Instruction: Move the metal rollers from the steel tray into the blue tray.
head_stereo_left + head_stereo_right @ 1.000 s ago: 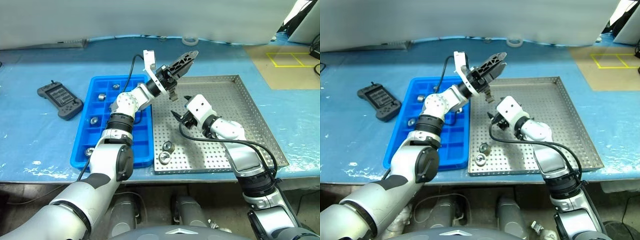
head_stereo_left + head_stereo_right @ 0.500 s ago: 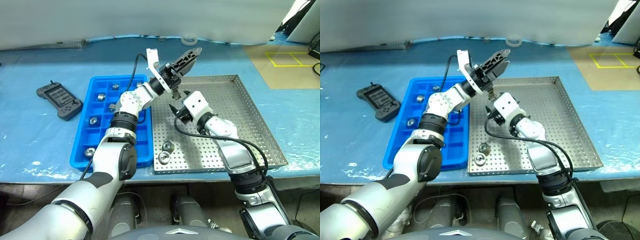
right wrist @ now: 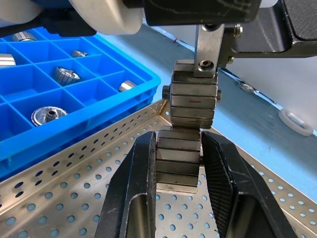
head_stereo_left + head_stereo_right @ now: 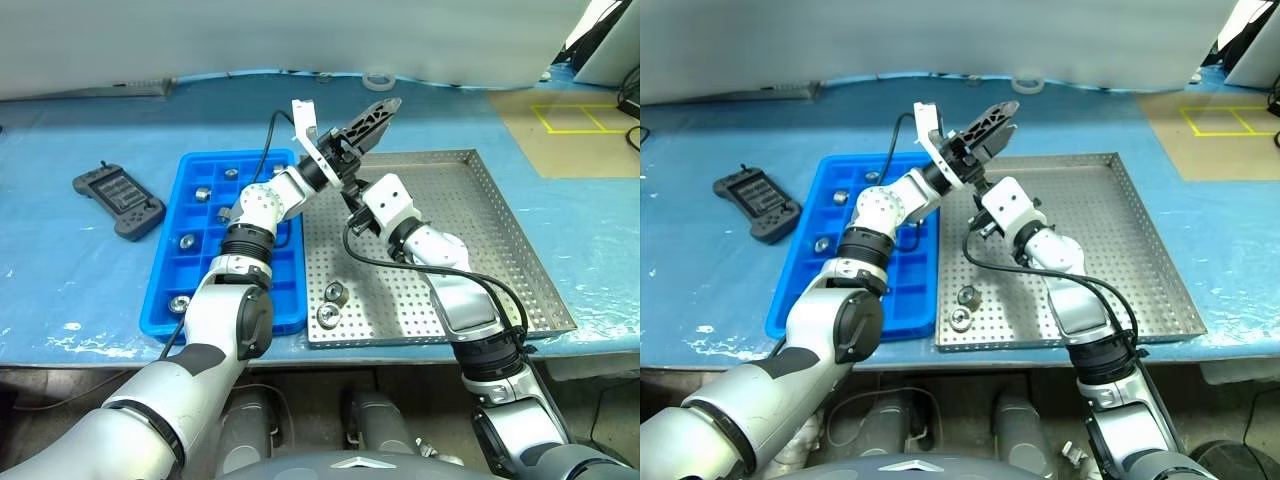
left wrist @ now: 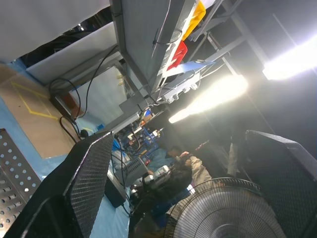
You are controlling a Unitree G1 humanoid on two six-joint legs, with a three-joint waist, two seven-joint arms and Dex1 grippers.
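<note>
steel tray (image 4: 480, 230): right of scene, mostly bare
blue tray (image 4: 225, 325): just left of steel tray, several rollers already in its cells
left gripper (image 4: 378, 112): raised over far-left corner of steel tray, fingers wide apart, empty
right gripper (image 3: 179, 144): just below it, clamped on lower of two ridged metal rollers stuck together, hanging from a bracket under left gripper
metal rollers (image 4: 336, 293): two left in steel tray, near-left corner, well apart from both grippers
risk: pulling could split the pair or drop rollers; grip is on a metal roller, those in steel tray untouched
</note>
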